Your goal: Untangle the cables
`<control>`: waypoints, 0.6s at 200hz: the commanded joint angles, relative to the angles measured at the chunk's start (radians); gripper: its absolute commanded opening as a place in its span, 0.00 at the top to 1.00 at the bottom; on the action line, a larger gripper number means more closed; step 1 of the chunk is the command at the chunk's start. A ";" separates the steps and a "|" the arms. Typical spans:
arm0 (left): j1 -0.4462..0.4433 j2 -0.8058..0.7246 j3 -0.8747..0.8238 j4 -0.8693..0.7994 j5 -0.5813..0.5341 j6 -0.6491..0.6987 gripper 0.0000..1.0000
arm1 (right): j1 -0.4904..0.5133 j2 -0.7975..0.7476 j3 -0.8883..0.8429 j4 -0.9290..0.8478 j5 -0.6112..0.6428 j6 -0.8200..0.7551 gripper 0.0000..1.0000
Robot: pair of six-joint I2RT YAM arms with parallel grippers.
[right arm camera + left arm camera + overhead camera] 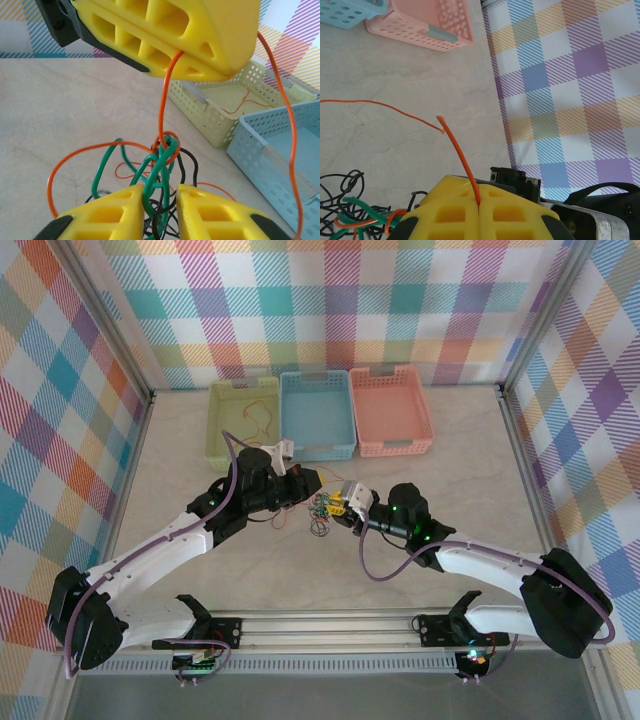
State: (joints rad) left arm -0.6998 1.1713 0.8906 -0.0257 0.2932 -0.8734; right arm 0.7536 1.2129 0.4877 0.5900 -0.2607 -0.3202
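Seen from above, the left gripper [311,483] and right gripper [341,506] hang close together over the cables [320,516], a small tangle on the desk [470,470] with strands too fine to tell apart. In the left wrist view, the left gripper [479,206] is clamped on an orange cable [457,150], and the frame corner cuts off the cables [350,215]. In the right wrist view, the right gripper [161,212] stands narrowly apart around the green cables [158,172], and its finger bases are cropped.

The left basket [230,422], middle basket [317,410] and right basket [390,405] line the table's [480,470] far edge. The cables [322,508] lie before the middle one, between left gripper [312,483] and right gripper [339,507].
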 commanded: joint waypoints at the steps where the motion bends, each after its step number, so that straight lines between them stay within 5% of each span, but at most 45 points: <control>1: -0.012 -0.026 0.000 0.006 -0.006 0.012 1.00 | 0.004 0.001 0.013 0.031 0.012 -0.003 0.80; 80: -0.012 -0.038 0.000 -0.001 0.002 0.023 1.00 | 0.001 0.010 0.002 0.059 0.065 0.023 1.00; 120: -0.012 -0.064 0.042 0.013 0.052 0.064 1.00 | -0.007 0.060 0.001 0.056 0.064 0.041 1.00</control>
State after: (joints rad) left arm -0.6998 1.1526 0.8909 -0.0284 0.2996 -0.8547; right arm 0.7525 1.2392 0.4873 0.6178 -0.2054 -0.3031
